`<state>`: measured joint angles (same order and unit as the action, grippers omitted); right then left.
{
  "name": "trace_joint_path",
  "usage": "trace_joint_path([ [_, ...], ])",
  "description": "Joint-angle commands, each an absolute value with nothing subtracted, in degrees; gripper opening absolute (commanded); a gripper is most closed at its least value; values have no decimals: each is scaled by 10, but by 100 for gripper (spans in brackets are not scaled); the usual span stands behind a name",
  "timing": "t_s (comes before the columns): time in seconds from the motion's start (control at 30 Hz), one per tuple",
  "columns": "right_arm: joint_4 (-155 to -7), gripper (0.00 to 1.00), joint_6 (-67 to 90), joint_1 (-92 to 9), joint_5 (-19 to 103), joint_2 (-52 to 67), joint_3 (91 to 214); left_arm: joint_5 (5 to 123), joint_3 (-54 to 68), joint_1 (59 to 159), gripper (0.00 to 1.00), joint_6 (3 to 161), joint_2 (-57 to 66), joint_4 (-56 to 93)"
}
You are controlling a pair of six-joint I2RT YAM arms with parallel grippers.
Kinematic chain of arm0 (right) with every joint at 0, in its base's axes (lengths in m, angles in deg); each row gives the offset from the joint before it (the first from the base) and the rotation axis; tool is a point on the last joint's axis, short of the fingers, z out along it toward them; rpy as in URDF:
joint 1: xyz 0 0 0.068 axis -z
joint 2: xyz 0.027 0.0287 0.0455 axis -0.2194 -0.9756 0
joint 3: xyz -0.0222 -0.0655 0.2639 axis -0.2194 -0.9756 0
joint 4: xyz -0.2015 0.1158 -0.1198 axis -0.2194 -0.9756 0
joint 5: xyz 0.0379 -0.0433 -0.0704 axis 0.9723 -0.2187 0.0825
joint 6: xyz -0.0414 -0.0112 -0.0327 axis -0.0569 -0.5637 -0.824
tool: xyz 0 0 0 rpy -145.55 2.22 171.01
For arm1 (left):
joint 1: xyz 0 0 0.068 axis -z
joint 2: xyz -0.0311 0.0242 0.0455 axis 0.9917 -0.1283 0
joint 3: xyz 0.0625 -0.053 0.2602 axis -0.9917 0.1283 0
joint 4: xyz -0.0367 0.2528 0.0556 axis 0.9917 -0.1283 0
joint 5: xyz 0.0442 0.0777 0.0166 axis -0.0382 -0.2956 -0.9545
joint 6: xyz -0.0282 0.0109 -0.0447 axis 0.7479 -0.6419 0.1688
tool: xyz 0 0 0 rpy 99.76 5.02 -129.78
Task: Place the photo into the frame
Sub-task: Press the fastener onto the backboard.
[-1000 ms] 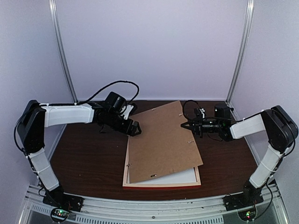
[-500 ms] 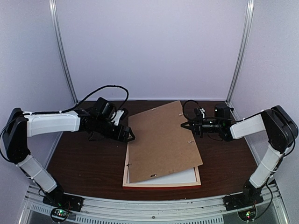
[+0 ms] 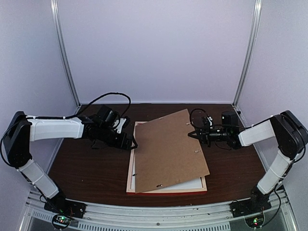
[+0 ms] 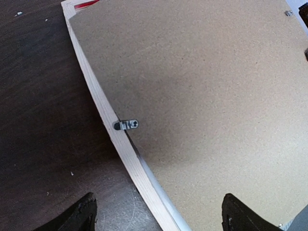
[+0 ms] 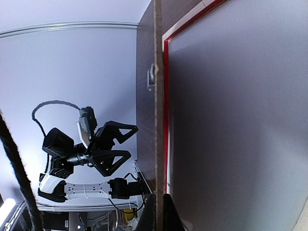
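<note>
The frame (image 3: 130, 179) lies face down on the table, pale wood back up and red outer edge at the front. A plain brown backing board (image 3: 168, 149) rests tilted over it. My right gripper (image 3: 192, 134) is shut on the board's right edge, seen edge-on between its fingers in the right wrist view (image 5: 158, 214). My left gripper (image 3: 129, 142) is open and empty, just above the frame's left strip (image 4: 108, 126). Its fingertips (image 4: 83, 215) straddle that strip and the board's edge (image 4: 207, 96). A white sheet (image 3: 187, 184) shows under the board's near corner. The photo's printed face is hidden.
A small metal turn clip (image 4: 126, 125) sits on the board's left edge. Dark wooden table (image 3: 86, 163) lies left of the frame. White enclosure walls with metal posts (image 3: 65, 53) close in the back and sides. My left gripper also shows in the right wrist view (image 5: 109, 148).
The backing board has swung so the frame's far left corner is uncovered. My left gripper has drawn back to the left and toward the near side. The right gripper still holds the board.
</note>
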<state>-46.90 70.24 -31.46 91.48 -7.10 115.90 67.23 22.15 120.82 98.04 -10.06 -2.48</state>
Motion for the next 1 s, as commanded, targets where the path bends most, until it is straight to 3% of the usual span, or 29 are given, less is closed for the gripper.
trace_joint_path([
  [0.0,-463,0,687,-317,909,-36,1154,663,224,1204,90,993,-114,13],
  [0.57,-425,0,710,-317,873,-26,1126,661,222,1204,90,1009,-150,36],
  [0.97,-321,0,763,-317,875,-68,1123,656,220,1204,90,1009,-159,37],
])
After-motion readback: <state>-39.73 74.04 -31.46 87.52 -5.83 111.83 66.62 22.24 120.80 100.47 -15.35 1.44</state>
